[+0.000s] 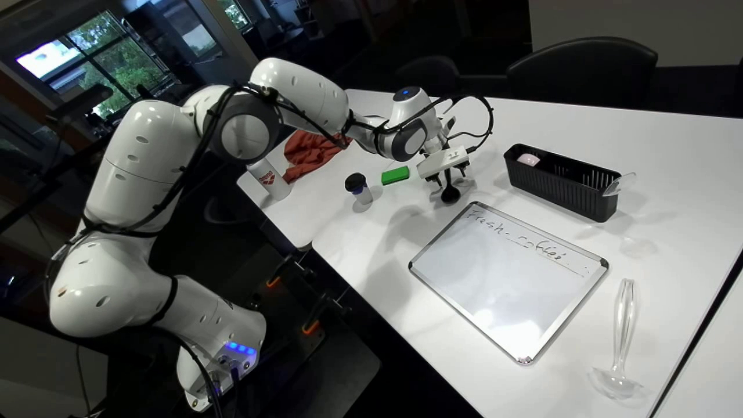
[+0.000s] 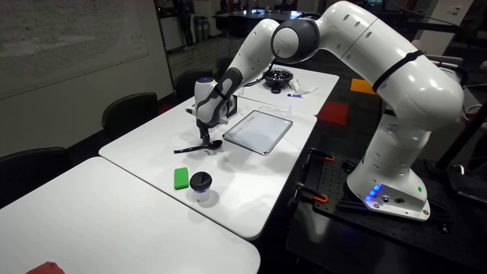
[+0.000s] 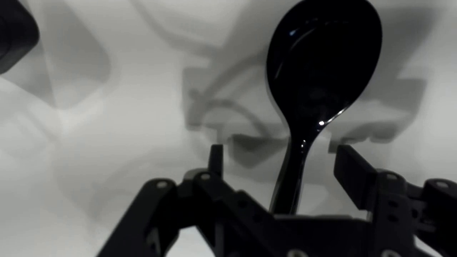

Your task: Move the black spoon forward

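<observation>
The black spoon lies on the white table. Its bowl (image 2: pixel 215 144) and its handle (image 2: pixel 186 150) show in an exterior view, with the bowl toward the robot base side. In an exterior view only the black spoon's bowl (image 1: pixel 450 194) shows plainly below the gripper (image 1: pixel 451 176). In the wrist view the gripper (image 3: pixel 280 153) is open, with the black spoon (image 3: pixel 323 57) between its fingers at the neck and a gap on each side. The lower handle is hidden behind the gripper body there. The gripper (image 2: pixel 205 142) is low, close above the table.
A whiteboard (image 1: pixel 511 284) lies near the bowl. A long black tray (image 1: pixel 560 186) stands beyond it. A green block (image 2: pixel 181 178) and a black-lidded cup (image 2: pixel 201 186) stand nearby. A clear ladle (image 1: pixel 622 337), white bottle (image 1: pixel 270 180) and red cloth (image 1: pixel 313 152) lie farther off.
</observation>
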### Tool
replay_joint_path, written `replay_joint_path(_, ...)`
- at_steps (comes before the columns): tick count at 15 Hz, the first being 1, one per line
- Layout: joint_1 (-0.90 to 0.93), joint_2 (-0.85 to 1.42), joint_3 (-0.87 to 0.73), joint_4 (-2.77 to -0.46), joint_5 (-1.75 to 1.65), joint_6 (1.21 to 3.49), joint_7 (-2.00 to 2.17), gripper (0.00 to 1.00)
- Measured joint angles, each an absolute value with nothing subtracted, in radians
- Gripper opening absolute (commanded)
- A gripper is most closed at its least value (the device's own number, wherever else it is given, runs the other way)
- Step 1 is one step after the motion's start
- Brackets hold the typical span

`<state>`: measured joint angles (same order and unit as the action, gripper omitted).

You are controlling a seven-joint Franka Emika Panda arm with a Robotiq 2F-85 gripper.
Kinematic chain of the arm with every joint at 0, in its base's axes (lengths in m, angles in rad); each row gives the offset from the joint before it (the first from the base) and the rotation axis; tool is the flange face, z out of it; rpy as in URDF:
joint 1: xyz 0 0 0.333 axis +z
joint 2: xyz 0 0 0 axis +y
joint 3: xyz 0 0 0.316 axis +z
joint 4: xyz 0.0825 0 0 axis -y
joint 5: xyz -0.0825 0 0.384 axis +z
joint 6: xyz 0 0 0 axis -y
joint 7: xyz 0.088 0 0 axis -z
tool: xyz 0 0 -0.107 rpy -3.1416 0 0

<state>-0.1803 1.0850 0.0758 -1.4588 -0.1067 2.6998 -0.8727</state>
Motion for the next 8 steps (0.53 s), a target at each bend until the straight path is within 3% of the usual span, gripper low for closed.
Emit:
replay_joint_path(6,-0.165,1.115,0.067,-1.420,-0.117,2.700,-0.861,0.05)
replay_joint_path(8,-0.162,1.120,0.065,-1.412,-0.118,2.699,-0.861,0.00)
